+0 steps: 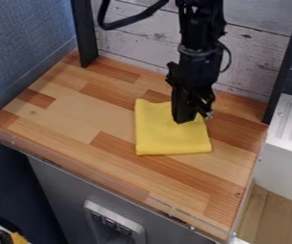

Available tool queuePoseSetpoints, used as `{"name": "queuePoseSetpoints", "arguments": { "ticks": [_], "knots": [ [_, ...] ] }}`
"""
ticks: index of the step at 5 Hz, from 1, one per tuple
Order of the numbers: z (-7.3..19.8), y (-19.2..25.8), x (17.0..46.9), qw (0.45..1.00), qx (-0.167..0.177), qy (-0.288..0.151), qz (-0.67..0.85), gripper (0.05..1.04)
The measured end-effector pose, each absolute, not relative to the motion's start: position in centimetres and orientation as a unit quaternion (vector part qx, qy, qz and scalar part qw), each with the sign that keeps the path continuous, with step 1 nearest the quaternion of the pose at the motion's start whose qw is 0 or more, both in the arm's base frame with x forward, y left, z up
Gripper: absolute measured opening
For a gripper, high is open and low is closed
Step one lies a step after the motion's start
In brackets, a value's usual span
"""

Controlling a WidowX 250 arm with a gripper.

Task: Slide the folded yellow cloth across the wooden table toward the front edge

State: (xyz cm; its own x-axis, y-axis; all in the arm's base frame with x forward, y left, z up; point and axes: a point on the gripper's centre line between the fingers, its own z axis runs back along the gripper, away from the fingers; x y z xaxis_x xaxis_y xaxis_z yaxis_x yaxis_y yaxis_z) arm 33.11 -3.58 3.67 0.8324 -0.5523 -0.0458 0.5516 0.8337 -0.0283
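Yellow, squarish folded cloth [168,140] is lying on the counter, right of its middle, with its near edge running fairly straight and its far corners reaching back on both sides of the gripper.

Working from the near side, a grey panel [59,190] is standing below the counter and bearing a light grey, slotted frame [115,213]. Above it, a clear plastic strip [98,175] is running along the front edge of the counter of light and reddish-brown wooden blocks [66,124]. Pale plank flooring [279,209] is showing low on the right, and a white, ribbed metal unit [288,119] is standing just beside the counter.

Over the cloth's far part, the black two-finger gripper [194,117] is pointing down; whether it is touching or pinching the fabric, and how its jaws are standing, cannot be told.

Farther back, two black upright posts, left [85,33] and right [286,66], are flanking a whitish wooden plank wall [136,38]. Blue-grey fabric partition [21,47] is bounding the left side.
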Motion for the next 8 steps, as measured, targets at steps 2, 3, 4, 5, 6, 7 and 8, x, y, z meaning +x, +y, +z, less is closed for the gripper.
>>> {"name": "queuePoseSetpoints", "arguments": {
  "ticks": [2, 3, 4, 5, 6, 7, 8],
  "knots": [
    [2.1, -3.4, 32.9, 0.955, 0.013, 0.028, -0.294, 0.063],
    [1.4, -3.3, 33.0, 0.957, 0.022, 0.012, -0.288, 0.063],
    [1.0, -3.7, 32.6, 0.965, 0.027, 0.002, -0.260, 0.063],
    [1.2, -4.4, 32.1, 0.976, 0.027, -0.005, -0.215, 0.063],
    [1.3, -5.6, 30.9, 0.984, 0.024, -0.005, -0.174, 0.063],
    [1.4, -6.7, 30.2, 0.991, 0.018, -0.012, -0.128, 0.063],
    [1.4, -7.6, 29.7, 0.996, 0.011, -0.010, -0.088, 0.091]
  ]
}}
